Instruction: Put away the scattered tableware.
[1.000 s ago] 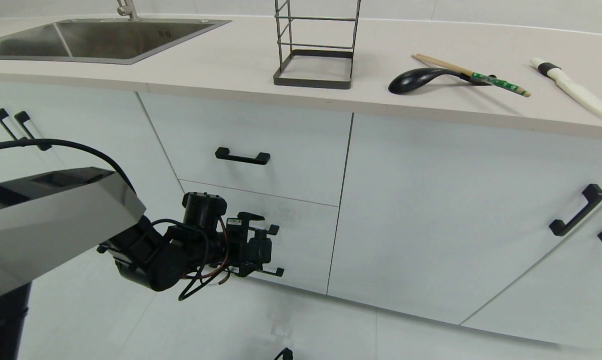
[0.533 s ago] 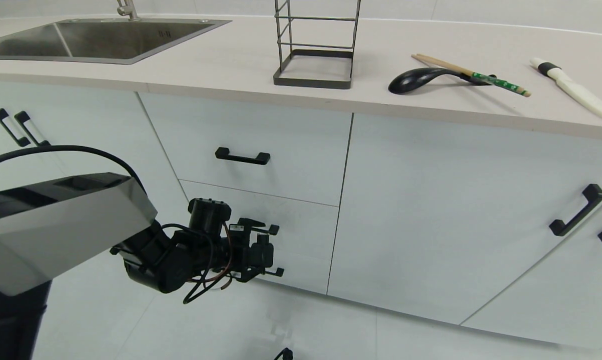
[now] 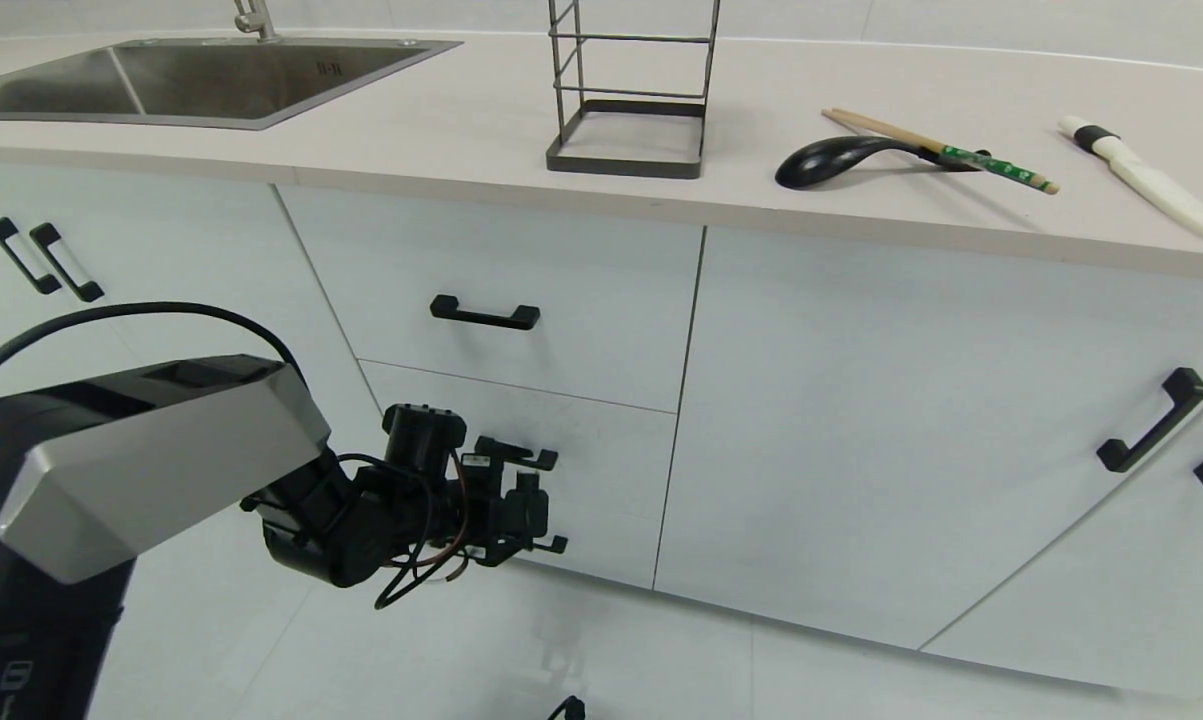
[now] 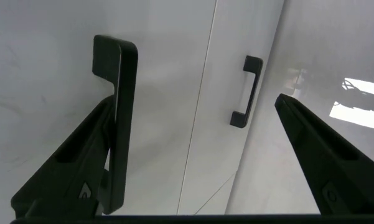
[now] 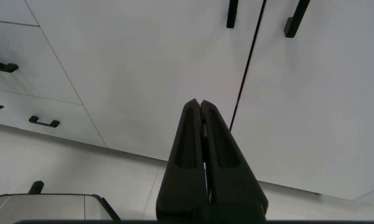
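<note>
The left gripper (image 4: 193,102) is spread wide before a white cabinet front (image 4: 43,68); one finger (image 4: 74,155) sits just beside a black handle (image 4: 115,118); a second black handle (image 4: 246,90) lies farther off, past a seam (image 4: 202,93).

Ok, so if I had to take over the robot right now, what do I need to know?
Left gripper: open, low in front of the lower drawer, with a black handle beside one finger, not clamped.
Right gripper: shut, empty, facing the cabinet doors.
Things: the black spoon, the chopsticks touching its handle, and the white knife all lie on the counter, to the right of the wire rack.
Done: nothing is put away; the lower drawer looks shut.
Left: probably grip the handle, pull the drawer open, then move the three pieces.
</note>
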Controlling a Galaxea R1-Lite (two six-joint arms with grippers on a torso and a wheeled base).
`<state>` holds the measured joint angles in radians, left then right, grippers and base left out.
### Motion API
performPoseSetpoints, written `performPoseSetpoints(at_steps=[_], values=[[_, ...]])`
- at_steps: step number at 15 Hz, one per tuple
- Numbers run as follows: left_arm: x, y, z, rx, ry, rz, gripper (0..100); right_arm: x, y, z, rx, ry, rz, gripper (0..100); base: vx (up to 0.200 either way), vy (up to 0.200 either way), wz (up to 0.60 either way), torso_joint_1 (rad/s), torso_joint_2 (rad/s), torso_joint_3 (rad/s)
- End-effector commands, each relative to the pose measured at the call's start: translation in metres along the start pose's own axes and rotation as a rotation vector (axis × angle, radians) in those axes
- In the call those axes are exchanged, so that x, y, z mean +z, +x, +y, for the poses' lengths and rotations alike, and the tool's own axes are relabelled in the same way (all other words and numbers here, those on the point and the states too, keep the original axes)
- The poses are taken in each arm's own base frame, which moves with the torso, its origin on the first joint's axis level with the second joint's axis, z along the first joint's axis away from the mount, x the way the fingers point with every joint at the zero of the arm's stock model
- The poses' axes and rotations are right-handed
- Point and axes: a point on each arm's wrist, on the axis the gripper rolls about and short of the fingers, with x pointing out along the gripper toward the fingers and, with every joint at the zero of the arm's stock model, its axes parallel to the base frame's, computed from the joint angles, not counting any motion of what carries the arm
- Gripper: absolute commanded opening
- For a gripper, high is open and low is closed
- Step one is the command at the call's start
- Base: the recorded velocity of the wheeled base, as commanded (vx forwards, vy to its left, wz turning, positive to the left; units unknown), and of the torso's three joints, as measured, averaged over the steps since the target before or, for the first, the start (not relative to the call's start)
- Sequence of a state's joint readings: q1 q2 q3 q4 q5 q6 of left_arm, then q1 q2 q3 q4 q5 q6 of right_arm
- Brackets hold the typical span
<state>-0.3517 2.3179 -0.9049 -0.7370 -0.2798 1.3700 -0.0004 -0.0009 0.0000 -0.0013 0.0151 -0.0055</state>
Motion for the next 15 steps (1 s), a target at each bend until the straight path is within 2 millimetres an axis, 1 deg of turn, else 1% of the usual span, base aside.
performPoseSetpoints(at_steps=[1,3,4,9,10,11,12,13,14,15], values=[[-0.001,-0.001,-0.011,-0.037,-0.009,0.006,100,0.0,0.0,0.0,0.001,-0.001,0.001,0,0.0,0.0,0.0,0.0,0.0,0.0],[0.0,-0.013,-0.02,-0.066,-0.016,0.013,100,0.0,0.0,0.0,0.001,-0.001,0.001,0,0.0,0.0,0.0,0.0,0.0,0.0],[0.001,-0.018,-0.02,-0.065,-0.015,0.014,100,0.0,0.0,0.0,0.001,-0.001,-0.001,0,0.0,0.0,0.0,0.0,0.0,0.0],[0.013,-0.036,-0.002,0.0,0.01,-0.006,100,0.0,0.0,0.0,0.002,-0.001,0.001,0,0.0,0.0,0.0,0.0,0.0,0.0],[0.018,-0.048,-0.004,-0.001,0.009,-0.009,100,0.0,0.0,0.0,0.001,0.001,0.001,0,0.0,0.0,0.0,0.0,0.0,0.0],[0.019,-0.055,-0.006,-0.005,0.007,-0.007,100,0.0,0.0,0.0,0.001,-0.001,-0.001,0,0.0,0.0,0.0,0.0,0.0,0.0],[0.021,-0.07,-0.013,-0.017,0.004,-0.006,100,0.0,0.0,0.0,0.001,-0.001,0.001,0,0.0,0.0,0.0,0.0,0.0,0.0],[0.022,-0.073,-0.013,-0.014,0.003,-0.006,100,0.0,0.0,0.0,0.002,0.001,0.001,0,0.0,0.0,0.0,0.0,0.0,0.0],[0.032,-0.096,-0.008,0.025,0.014,-0.021,100,0.0,0.0,0.0,0.001,0.001,-0.001,0,0.0,0.0,0.0,0.0,0.0,0.0],[0.043,-0.111,-0.004,0.054,0.024,-0.044,100,0.0,0.0,0.0,0.001,-0.001,0.001,0,0.0,0.0,0.0,0.0,0.0,0.0]])
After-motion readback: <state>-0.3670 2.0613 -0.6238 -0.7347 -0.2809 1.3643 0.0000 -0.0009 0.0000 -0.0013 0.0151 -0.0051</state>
